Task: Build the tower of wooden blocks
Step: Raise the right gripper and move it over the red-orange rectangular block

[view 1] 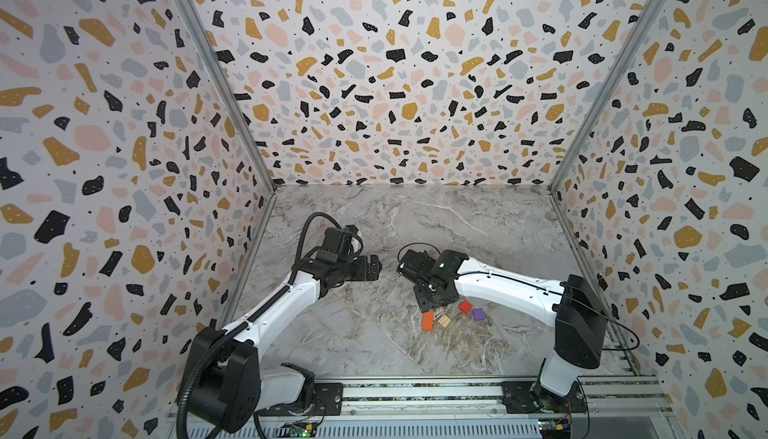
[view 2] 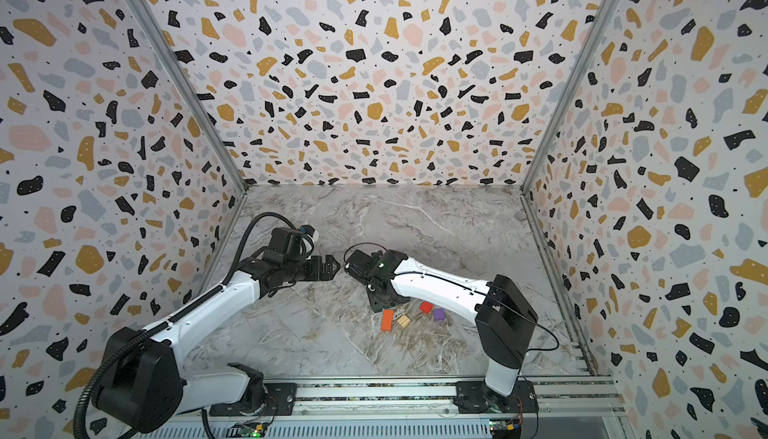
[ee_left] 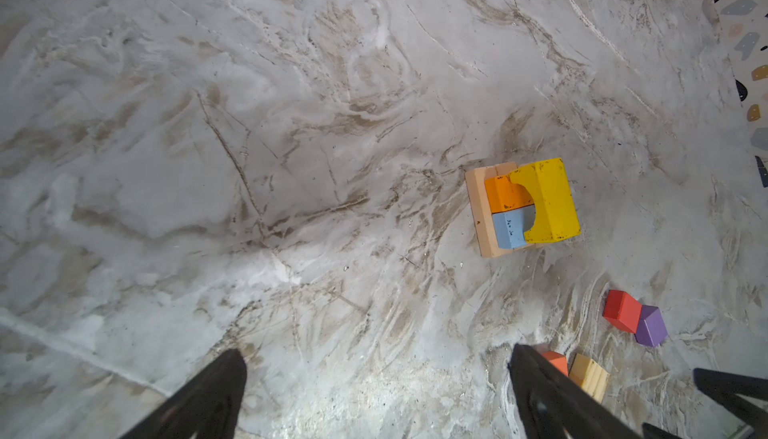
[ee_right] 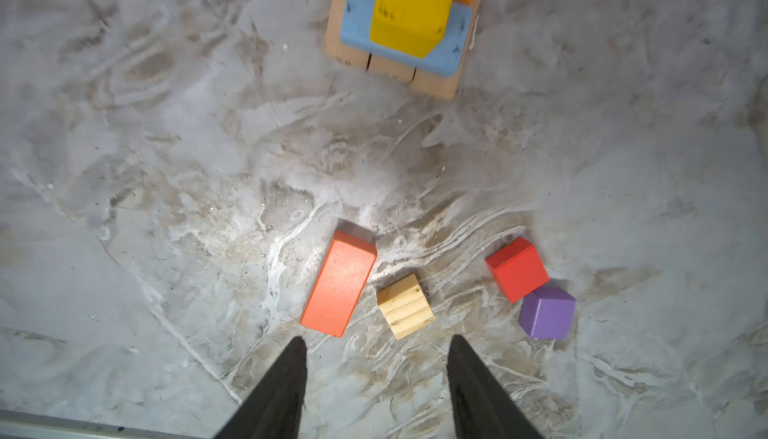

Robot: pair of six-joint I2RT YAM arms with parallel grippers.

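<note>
While the tower [ee_left: 523, 204] is only partly raised, its lower levels are already laid: a tan base [ee_left: 481, 225] of planks set side by side, a blue block [ee_left: 509, 229] and an orange block [ee_left: 505, 194] placed together on it, and a yellow arched piece [ee_left: 548, 200] set across those two. It stands on the table [ee_left: 249, 125]; in both top views it is hidden beneath the right arm [view 1: 498, 283].

Four of the wood blocks are seen lying loose on the table, near the tower but apart from it: an orange oblong [ee_right: 338, 283], a tan cube [ee_right: 405, 306] just beside it, and a red cube [ee_right: 517, 268] touched by a purple cube [ee_right: 546, 312].

The right fingers [ee_right: 282, 383] are held apart above the table, just short of the orange oblong and the tan cube, and nothing is gripped between them. The left fingers [ee_left: 208, 399] are spread wide, with nothing between them, and are positioned well apart from the tower.

The work is judged somewhat over half done. The loose oblong and the cubes remain to be lifted and stacked. Careful placement will be called for on the narrow top of the yellow piece.
</note>
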